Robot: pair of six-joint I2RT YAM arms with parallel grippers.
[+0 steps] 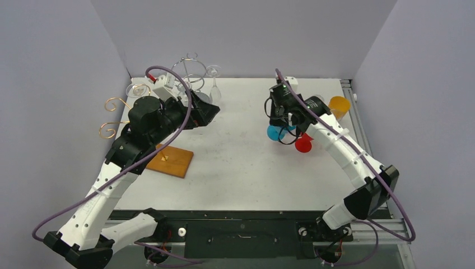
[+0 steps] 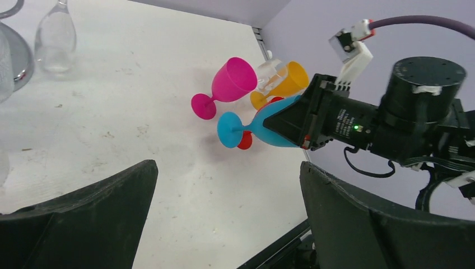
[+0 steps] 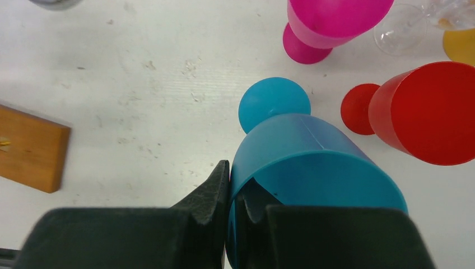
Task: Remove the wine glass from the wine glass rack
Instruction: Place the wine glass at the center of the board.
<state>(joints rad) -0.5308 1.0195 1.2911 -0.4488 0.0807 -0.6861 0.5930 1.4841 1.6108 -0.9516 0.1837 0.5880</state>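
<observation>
Left gripper: we see the left gripper (image 1: pixel 206 112) at the far left of the table, its jaws spread wide apart. In its wrist view (image 2: pixel 227 165) only bare table shows between them.
Right gripper: the right gripper (image 1: pixel 284 117) is pinched together on the rim of a blue goblet (image 3: pixel 313 162). One finger (image 3: pixel 210 193) sits outside the cup wall and the other inside it.
Blue goblet: it is tipped on its side in that grip, with its round foot pointing away from the gripper. The foot is held clear of the table.
Wine glass rack: the chrome wire wine glass rack (image 1: pixel 190 78) stands at the far left, just beyond the left gripper. Its shiny round base (image 2: pixel 19 59) shows at the left edge of the left wrist view.
Wine glass: a clear wine glass (image 1: pixel 214 92) is just to the right of the rack, foot up and bowl down (image 2: pixel 55 42). We cannot tell whether it hangs from the wire or rests on the table.
Second clear glass: another one (image 1: pixel 137 89) sits to the left of the left arm's wrist.
Other goblets: a red goblet (image 3: pixel 425 112) and a magenta goblet (image 2: pixel 232 81) stand upright near the blue one. An orange goblet (image 1: pixel 339 105) stands farther right, with a small clear glass (image 2: pixel 269 73) beside it.
Wooden block: it (image 1: pixel 168 159) lies flat at the near left, partly under the left arm.
Copper wire curls: two (image 1: pixel 115 103) show off the table's left edge.
</observation>
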